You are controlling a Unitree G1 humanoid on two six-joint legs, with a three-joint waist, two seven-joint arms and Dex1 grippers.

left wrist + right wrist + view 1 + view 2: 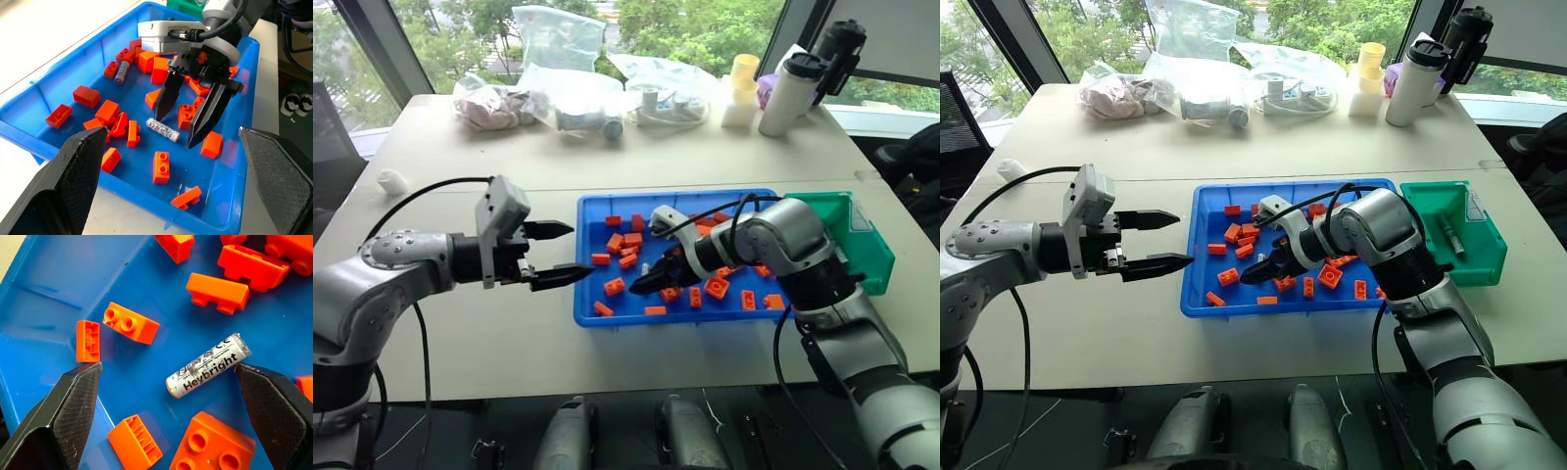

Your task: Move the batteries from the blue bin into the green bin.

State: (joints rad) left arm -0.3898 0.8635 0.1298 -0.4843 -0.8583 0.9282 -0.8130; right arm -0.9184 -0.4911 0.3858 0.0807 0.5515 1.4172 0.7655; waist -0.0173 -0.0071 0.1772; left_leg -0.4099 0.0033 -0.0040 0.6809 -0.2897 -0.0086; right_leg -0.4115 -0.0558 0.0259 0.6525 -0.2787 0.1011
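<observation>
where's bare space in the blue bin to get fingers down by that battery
Bare floor surrounds the battery under the open right gripper, bordered by scattered orange bricks. The blue bin is crowded along its far side, where bricks pile around a second battery.

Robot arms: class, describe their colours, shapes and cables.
Both arms are rounded silver-grey shells with black joints. Black cables loop along each. The left gripper carries a grey box-shaped camera block; the right gripper has a white one. Their jaws are black, tapered and textured inside.
</observation>
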